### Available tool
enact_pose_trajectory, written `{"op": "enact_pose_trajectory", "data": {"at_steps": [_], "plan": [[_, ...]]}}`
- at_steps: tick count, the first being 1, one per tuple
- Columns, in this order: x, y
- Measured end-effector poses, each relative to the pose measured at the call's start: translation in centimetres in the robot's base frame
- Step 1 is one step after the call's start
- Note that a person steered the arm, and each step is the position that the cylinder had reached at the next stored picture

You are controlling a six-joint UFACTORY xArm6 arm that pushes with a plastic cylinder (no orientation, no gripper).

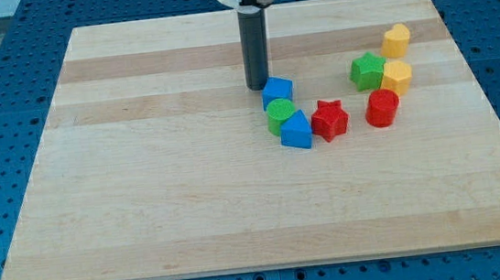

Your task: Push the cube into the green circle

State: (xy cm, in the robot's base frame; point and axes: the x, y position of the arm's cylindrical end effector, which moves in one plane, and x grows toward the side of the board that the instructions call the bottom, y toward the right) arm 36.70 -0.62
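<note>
A: Where is my tip point(257, 87) right now?

B: At the top middle of the board point(144, 187), at the end of the dark rod point(253, 48). It sits just to the view's left of the blue cube point(277, 90), so close that I cannot tell whether they touch.

A: And the jaws, are they spread or pressed together?

B: There are none to report; the arm ends in that plain rod, so only the tip meets the blocks.

A: Where is the green circle point(280, 115) from the tip?

B: Just below and slightly to the view's right of it, directly under the cube and touching it. Beneath the circle, touching it too, lies a second blue block point(296, 131); its shape is triangular.

A: What else is near?

B: A red star point(330, 118) sits right of that lower blue block, about touching it. Farther to the view's right of the tip, well apart, is a cluster: a green star point(368, 71), a yellow block point(397, 77) beside it, a red cylinder point(381, 108) below those, and another yellow block point(396, 39) above.

A: So the cube is against the circle?

B: Yes, its lower edge rests against the circle's top.
</note>
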Motion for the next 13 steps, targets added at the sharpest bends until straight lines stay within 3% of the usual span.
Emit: {"op": "enact_pose_trajectory", "data": {"at_steps": [2,3,5,9,13], "plan": [[1.9,-2.1],[-0.8,-2.0],[-2.0,3.7],[1.1,1.0],[1.1,3.1]]}}
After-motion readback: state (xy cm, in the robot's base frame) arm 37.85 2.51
